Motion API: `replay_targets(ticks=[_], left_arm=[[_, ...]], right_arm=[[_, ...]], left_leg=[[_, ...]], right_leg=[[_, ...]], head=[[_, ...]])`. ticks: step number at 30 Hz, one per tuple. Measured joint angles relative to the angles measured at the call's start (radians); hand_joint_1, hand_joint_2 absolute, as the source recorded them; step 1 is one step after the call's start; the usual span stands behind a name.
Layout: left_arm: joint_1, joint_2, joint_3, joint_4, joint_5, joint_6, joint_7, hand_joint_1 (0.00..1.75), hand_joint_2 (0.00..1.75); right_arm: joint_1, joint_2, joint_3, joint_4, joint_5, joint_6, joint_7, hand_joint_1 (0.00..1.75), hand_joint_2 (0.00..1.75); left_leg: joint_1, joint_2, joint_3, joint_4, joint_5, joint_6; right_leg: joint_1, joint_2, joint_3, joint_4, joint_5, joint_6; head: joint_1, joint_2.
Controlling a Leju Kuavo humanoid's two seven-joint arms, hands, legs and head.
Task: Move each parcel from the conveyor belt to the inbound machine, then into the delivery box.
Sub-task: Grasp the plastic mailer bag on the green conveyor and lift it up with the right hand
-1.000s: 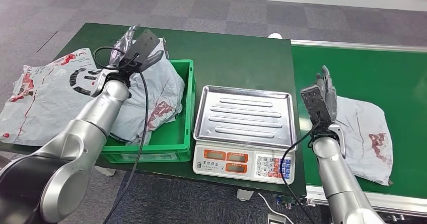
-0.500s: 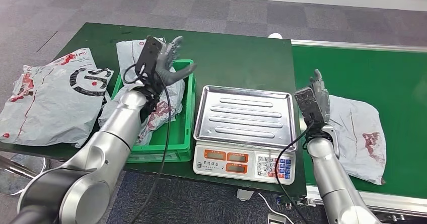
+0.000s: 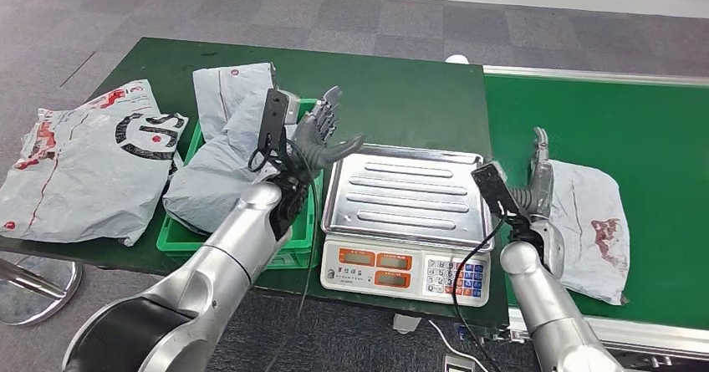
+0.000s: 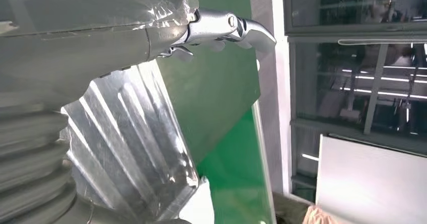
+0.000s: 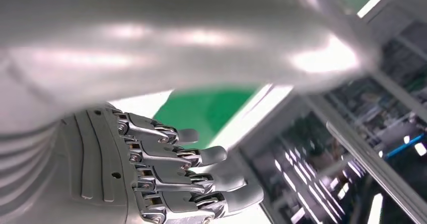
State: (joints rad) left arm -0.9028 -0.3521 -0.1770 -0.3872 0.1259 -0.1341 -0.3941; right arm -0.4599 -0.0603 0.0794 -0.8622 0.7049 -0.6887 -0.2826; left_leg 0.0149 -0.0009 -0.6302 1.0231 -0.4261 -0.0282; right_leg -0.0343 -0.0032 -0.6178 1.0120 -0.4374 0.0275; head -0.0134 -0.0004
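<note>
1. My left hand [image 3: 322, 134] hangs with fingers spread, holding nothing, over the gap between the green bin [image 3: 306, 221] and the scale [image 3: 407, 213].
2. My right hand [image 3: 539, 180] hovers open by the edge of a grey parcel [image 3: 598, 226] on the conveyor belt [image 3: 635, 129], holding nothing.
3. Another parcel [image 3: 213, 167] lies in the bin.
4. A large bag [image 3: 79, 163] lies on the table [image 3: 393, 96].

A crumpled grey plastic parcel with red print [image 3: 598, 230] lies flat on the green conveyor belt [image 3: 652, 138]. The silver-trayed weighing scale [image 3: 407, 192] stands bare just beside it. Another grey bagged parcel [image 3: 219, 159] is heaped in the green plastic crate [image 3: 303, 238], spilling over its rim.
</note>
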Motion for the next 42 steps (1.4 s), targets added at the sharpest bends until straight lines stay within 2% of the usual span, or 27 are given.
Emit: replay_targets(ticks=[3, 5, 9, 11, 19, 27, 29, 32, 35, 42], left_arm=[[0.008, 0.000, -0.083, -0.002, 0.023, 0.017, -0.006, 0.00, 1.75], [0.011, 0.000, -0.129, -0.002, 0.034, 0.032, -0.012, 0.00, 1.75], [0.019, 0.000, -0.238, -0.017, 0.099, 0.076, -0.017, 0.00, 1.75], [0.022, 0.000, -0.287, -0.026, 0.129, 0.090, -0.014, 0.00, 1.75], [0.028, 0.000, -0.371, -0.043, 0.150, 0.101, -0.010, 0.00, 1.75], [0.024, 0.000, -0.428, -0.038, 0.233, 0.142, -0.030, 0.00, 1.75], [0.020, 0.000, -0.431, -0.035, 0.231, 0.145, -0.039, 0.00, 1.75], [0.015, 0.000, -0.431, -0.030, 0.212, 0.142, -0.048, 0.00, 1.75], [0.012, 0.000, -0.431, -0.027, 0.192, 0.136, -0.052, 0.00, 1.75], [0.011, 0.000, -0.431, -0.023, 0.190, 0.134, -0.053, 0.00, 1.75]], right_arm=[[0.006, 0.000, -0.024, 0.011, 0.056, -0.007, 0.010, 0.00, 1.75], [0.011, 0.001, -0.055, 0.013, 0.160, -0.008, 0.030, 0.00, 1.75], [0.039, 0.018, -0.199, -0.016, 0.460, -0.009, 0.078, 0.00, 1.75], [0.055, 0.027, -0.270, -0.035, 0.530, -0.010, 0.092, 0.00, 1.75], [0.088, 0.044, -0.397, -0.070, 0.581, -0.011, 0.121, 0.00, 1.75], [0.138, 0.023, -0.449, -0.039, 0.729, -0.004, 0.372, 0.00, 1.75], [0.148, 0.014, -0.451, -0.019, 0.754, 0.030, 0.439, 0.00, 1.75], [0.170, 0.008, -0.451, -0.008, 0.784, 0.156, 0.532, 0.00, 1.75], [0.190, 0.008, -0.451, -0.006, 0.803, 0.256, 0.573, 0.00, 1.75], [0.199, 0.007, -0.451, -0.005, 0.806, 0.281, 0.582, 0.00, 1.75]], left_leg=[[0.000, 0.000, 0.000, 0.000, 0.000, 0.000], [0.000, 0.000, 0.000, 0.000, 0.000, 0.000], [0.000, -0.001, 0.000, 0.000, 0.000, 0.000], [0.000, -0.002, -0.001, 0.000, 0.000, 0.000], [0.000, 0.000, -0.001, 0.000, -0.001, 0.000], [0.000, 0.001, -0.001, 0.000, -0.001, 0.001], [0.000, 0.001, -0.001, 0.000, -0.001, 0.001], [0.000, 0.001, -0.001, 0.000, -0.001, 0.001], [0.000, 0.001, -0.001, 0.000, -0.001, 0.001], [0.000, 0.001, -0.001, 0.000, -0.001, 0.001]], right_leg=[[0.000, 0.000, 0.000, 0.000, 0.000, 0.000], [0.000, 0.000, 0.000, 0.000, 0.000, 0.000], [0.000, -0.002, 0.000, 0.000, 0.000, 0.000], [0.000, -0.002, 0.001, 0.000, 0.000, 0.000], [0.000, 0.000, 0.000, -0.001, 0.000, 0.000], [0.000, 0.000, 0.000, -0.001, 0.000, 0.000], [0.000, 0.000, 0.000, -0.001, 0.000, 0.000], [0.000, 0.000, 0.000, -0.001, 0.000, 0.000], [0.000, 0.000, 0.000, -0.001, 0.000, 0.000], [0.000, 0.001, 0.000, -0.001, 0.000, 0.000]], head=[[0.000, 0.000], [0.000, 0.000], [0.000, 0.000], [0.000, 0.000], [0.000, 0.000], [0.000, 0.000], [0.000, 0.000], [0.000, 0.000], [0.000, 0.000], [0.000, 0.000]])
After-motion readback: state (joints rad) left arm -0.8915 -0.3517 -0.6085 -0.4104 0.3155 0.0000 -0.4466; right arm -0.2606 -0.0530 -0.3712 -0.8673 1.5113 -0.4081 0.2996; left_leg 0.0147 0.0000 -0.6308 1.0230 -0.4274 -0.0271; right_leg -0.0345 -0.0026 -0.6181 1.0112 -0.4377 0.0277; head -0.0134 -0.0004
